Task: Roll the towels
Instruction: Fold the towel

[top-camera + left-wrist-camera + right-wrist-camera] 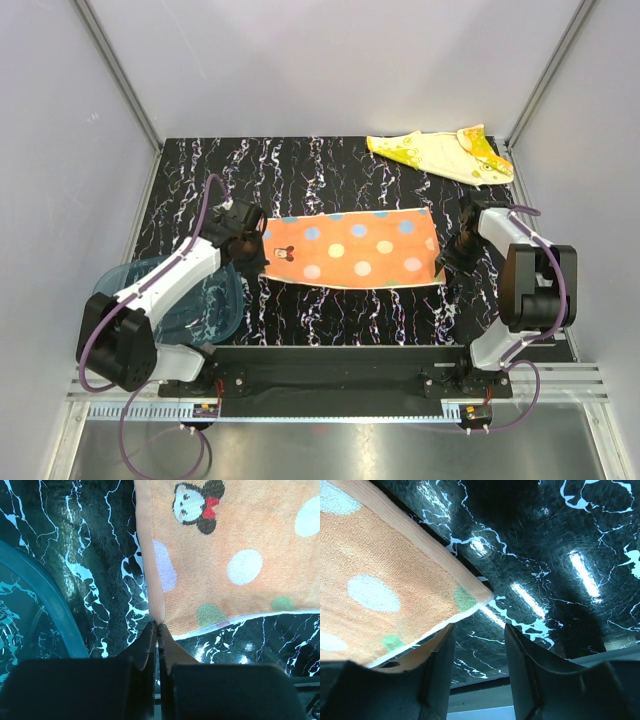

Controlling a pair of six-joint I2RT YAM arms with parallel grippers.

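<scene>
A: Which cloth is the orange towel?
B: Terry, matt and fuzzy in the wrist views, with a flatter woven hem. The yellow towel is also matt cloth; its weave is too small to tell.
A: And the table?
B: Smooth, glossy black top with white marble veining; lamps mirror in it as bright streaks.
A: The tray?
B: Translucent teal plastic, smooth and shiny.
A: The surround?
B: Walls pale and matt; front sheet grey metal with a dull sheen.
</scene>
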